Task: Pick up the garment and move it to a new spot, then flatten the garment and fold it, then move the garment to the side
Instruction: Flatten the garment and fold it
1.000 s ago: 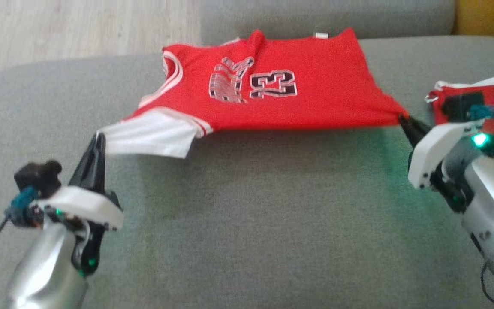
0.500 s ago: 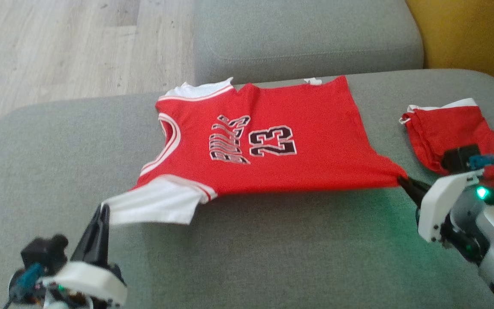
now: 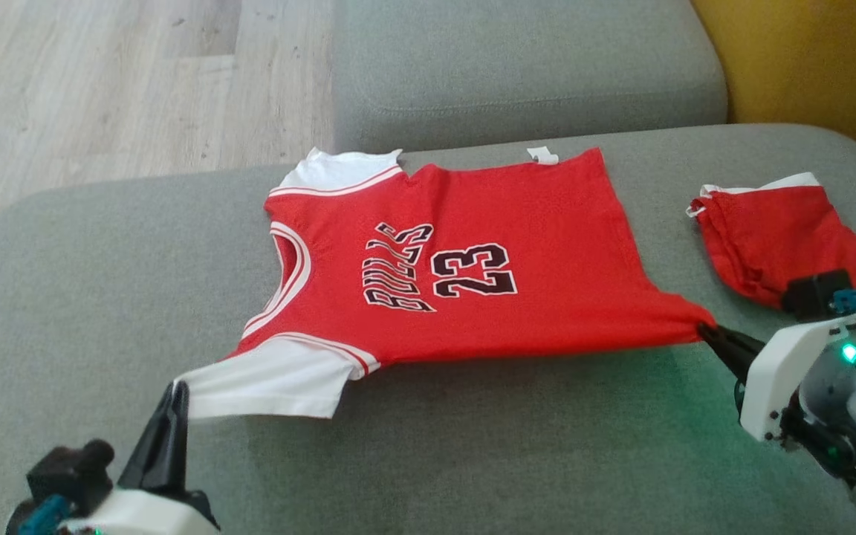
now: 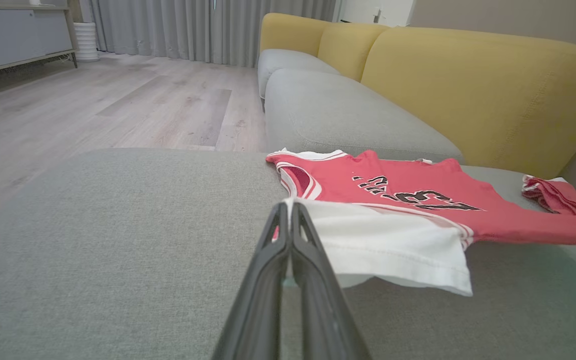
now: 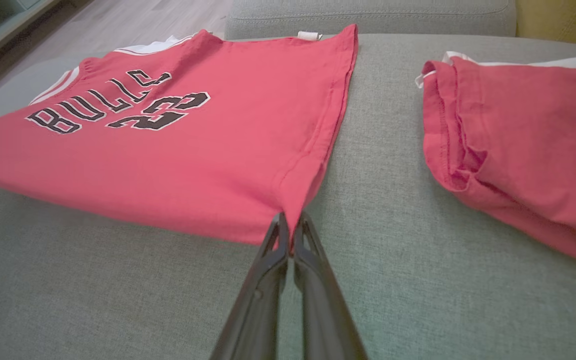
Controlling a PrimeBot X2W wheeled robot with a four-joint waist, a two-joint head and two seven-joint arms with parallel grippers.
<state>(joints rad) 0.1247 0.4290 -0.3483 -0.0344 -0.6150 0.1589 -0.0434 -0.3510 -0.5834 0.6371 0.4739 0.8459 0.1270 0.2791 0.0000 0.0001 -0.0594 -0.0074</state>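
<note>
Head view: jersey (image 3: pixel 547 245) has spread flatter; I'm pinching its sleeve with left gripper (image 3: pixel 177 388), hem corner with right gripper (image 3: pixel 707 333); folding likely next.

Grey sofa (image 3: pixel 472 461), pale wooden floor (image 3: pixel 101 89)

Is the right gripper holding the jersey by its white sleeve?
No, the right gripper pinches a red hem corner of the jersey.
</note>
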